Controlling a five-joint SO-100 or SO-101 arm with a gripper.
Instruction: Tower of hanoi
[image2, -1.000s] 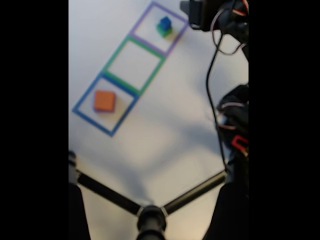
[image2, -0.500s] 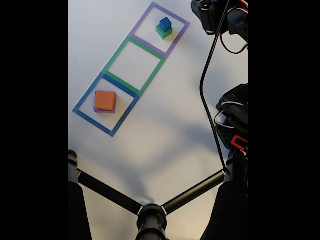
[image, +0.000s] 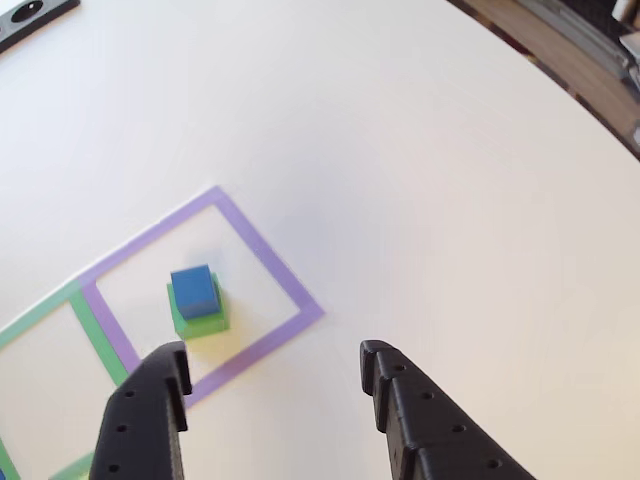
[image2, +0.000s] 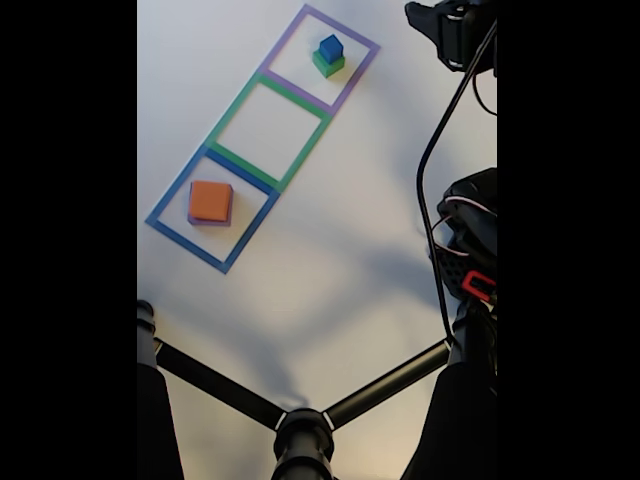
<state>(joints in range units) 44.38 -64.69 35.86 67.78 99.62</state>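
Purple block (image2: 228, 214) under orange (image2: 210, 200) sat in the blue outline (image2: 163, 199), green (image: 202, 319) under blue (image: 194, 291) in the purple outline (image: 271, 268), so the open, empty gripper (image: 272, 374) hovering near probably needed to descend on blue.

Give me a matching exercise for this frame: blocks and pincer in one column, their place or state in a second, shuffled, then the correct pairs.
Column one:
1. blue cube
2. green block
3. orange block
4. pincer

Column two:
A. inside the blue taped square, on top of the flat purple block
B. open, holding nothing, above the table
C. topmost in the purple taped square
D. resting directly on the table in the purple taped square, under another block

Pairs: 1-C, 2-D, 3-A, 4-B
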